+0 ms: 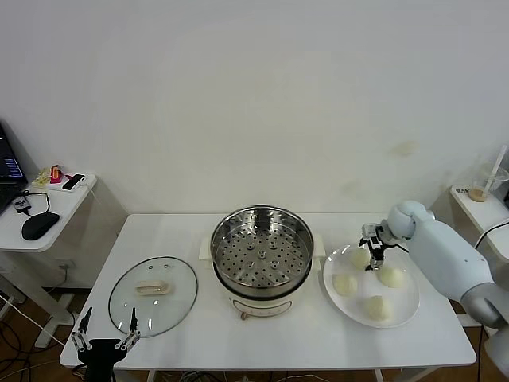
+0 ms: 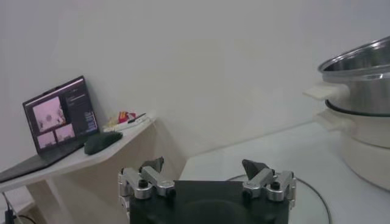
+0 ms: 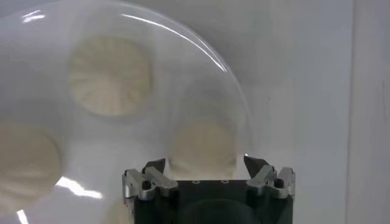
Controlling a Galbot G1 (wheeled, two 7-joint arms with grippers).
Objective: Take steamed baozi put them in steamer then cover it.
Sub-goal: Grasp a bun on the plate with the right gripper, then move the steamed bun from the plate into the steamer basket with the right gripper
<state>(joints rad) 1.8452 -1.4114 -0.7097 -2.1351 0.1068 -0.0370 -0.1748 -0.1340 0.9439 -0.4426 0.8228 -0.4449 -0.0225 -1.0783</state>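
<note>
Right wrist: baozi [image 3: 204, 146] (claw-hidden base)

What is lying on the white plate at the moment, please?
Four baozi lie on the white plate. The right gripper straddles the rear one, partly hiding it; whether it touches cannot be seen.

On a table [image 1: 199, 231], the steamer [image 1: 262, 248] stands at centre on its pot base [image 1: 253, 302]. The cover [image 1: 153, 294] lies flat to its left, toward the front edge. A plate [image 1: 402, 306] sits to the steamer's right and holds 4 steamed baozi [image 1: 345, 284]. The right gripper [image 1: 374, 253] hangs over the plate's rear, with 1 bun between its fingers. The left gripper [image 1: 104, 332] hovers at the table's front-left edge, just before the cover. A side desk [image 1: 56, 203] stands farther left, bearing a laptop [image 2: 55, 122] and a mouse [image 1: 40, 226].
</note>
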